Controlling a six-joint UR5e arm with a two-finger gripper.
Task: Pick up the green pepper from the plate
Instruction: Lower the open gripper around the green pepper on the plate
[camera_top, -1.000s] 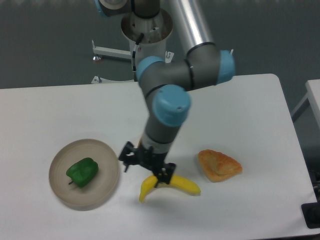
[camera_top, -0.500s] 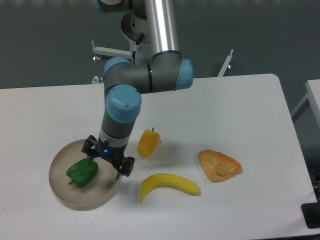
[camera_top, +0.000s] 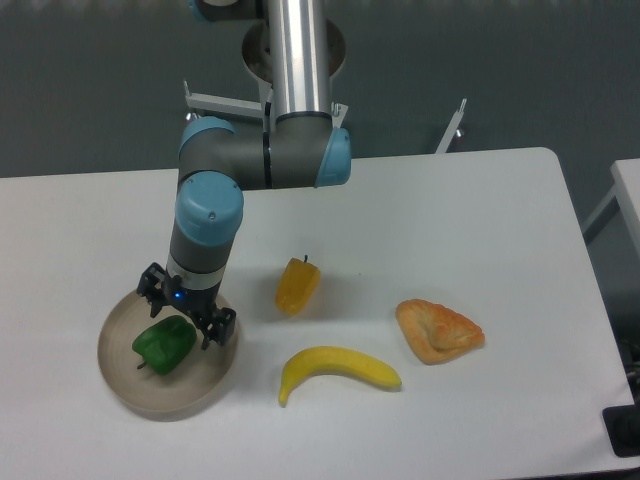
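Observation:
The green pepper (camera_top: 163, 345) lies in the middle of the round beige plate (camera_top: 195, 392) at the table's front left. My gripper (camera_top: 183, 316) hangs just above the pepper's upper right side, over the plate, its two dark fingers spread apart. Nothing is held between them. The arm's wrist rises straight up from the gripper and hides part of the plate's far rim.
A yellow-orange pepper (camera_top: 297, 284) stands right of the plate. A banana (camera_top: 338, 368) lies in front of it, and a triangular pastry (camera_top: 438, 329) sits further right. The arm's base and a white bracket (camera_top: 225, 102) are at the table's back edge.
The arm has swung left, from over the banana to over the plate. The gripper now hovers close above the green pepper. The yellow-orange pepper, hidden a second ago, is uncovered.

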